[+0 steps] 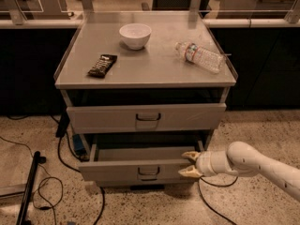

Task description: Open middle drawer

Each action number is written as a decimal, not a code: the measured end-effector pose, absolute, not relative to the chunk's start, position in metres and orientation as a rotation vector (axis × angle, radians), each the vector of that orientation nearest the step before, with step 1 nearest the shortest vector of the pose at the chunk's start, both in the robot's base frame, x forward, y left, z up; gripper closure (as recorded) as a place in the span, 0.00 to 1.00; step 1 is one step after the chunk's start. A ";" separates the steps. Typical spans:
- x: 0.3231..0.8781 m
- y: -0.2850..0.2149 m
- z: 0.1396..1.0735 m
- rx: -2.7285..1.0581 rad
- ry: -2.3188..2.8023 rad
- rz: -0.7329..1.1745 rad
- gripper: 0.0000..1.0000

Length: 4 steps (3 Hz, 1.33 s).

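Standing before me is the grey cabinet, its middle drawer pulled out below the upper drawer, which sits almost closed. My gripper is at the right end of the open drawer's front, fingers spread apart; whether they touch the front I cannot tell. On the cabinet top lie a plastic bottle, a white bowl and a dark snack bar

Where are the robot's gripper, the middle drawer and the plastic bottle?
middle drawer [117, 170]: camera view, bare front panel left of the handle.
gripper [188, 164]: camera view, its tip, at that drawer's right front corner.
plastic bottle [202, 57]: camera view, mid-body, lying on its side.
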State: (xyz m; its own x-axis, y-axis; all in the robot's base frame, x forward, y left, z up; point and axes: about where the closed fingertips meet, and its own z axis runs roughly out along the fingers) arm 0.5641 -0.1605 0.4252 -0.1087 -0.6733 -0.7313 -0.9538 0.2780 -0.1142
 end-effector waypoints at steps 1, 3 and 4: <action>0.530 -0.172 0.424 -1.435 1.866 0.501 0.78; 0.530 -0.172 0.429 -1.435 1.866 0.501 1.00; 0.530 -0.172 0.429 -1.435 1.866 0.501 0.82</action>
State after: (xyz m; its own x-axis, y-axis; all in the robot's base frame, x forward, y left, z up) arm 0.5299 -0.1723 0.4291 -0.1227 -0.6657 -0.7361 -0.9449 0.3050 -0.1184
